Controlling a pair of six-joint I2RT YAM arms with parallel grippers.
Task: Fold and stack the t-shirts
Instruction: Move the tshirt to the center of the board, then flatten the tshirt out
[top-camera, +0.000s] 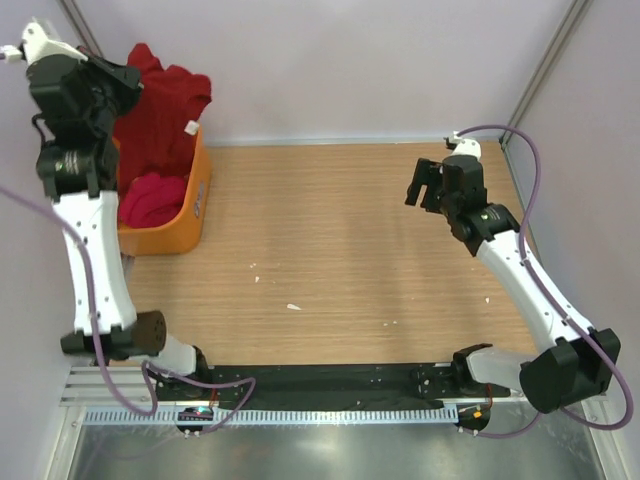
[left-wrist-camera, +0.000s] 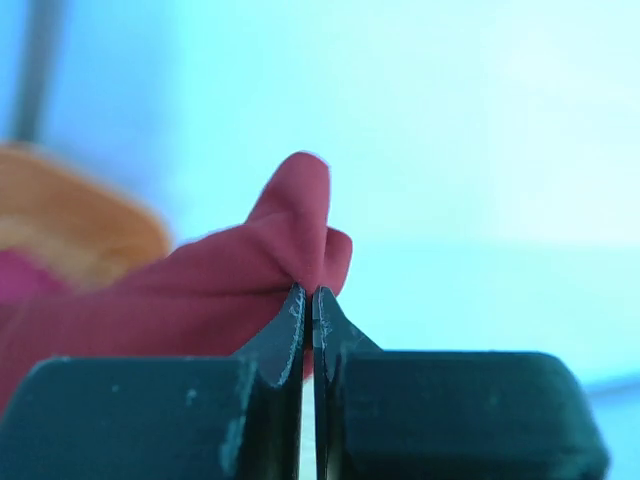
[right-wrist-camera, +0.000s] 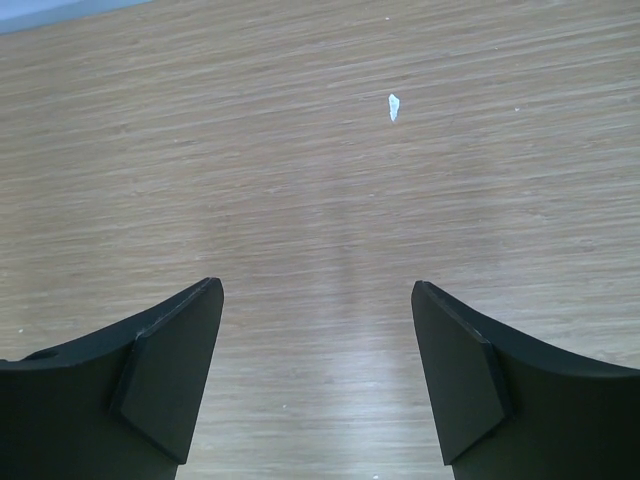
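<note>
Pick-up of dark crimson cloth t-shirt (top-camera: 165, 100) from orange plastic tub (top-camera: 198, 190).
Pinched tight in left gripper (left-wrist-camera: 308, 300) above the tub, bright magenta-pink cloth t-shirt (top-camera: 152, 198) inside it; right gripper (right-wrist-camera: 318, 370) wide open, empty, well right of the tub; next, probably lift clear and spread flat.

A: Top camera is looking down from high behind the near edge onto the pale wooden tabletop (top-camera: 340, 230).
B: Right wrist is peering closely at that wood; left is facing the pale wall (left-wrist-camera: 480, 120), tight against the dark crimson cloth t-shirt (left-wrist-camera: 200, 290).
</note>
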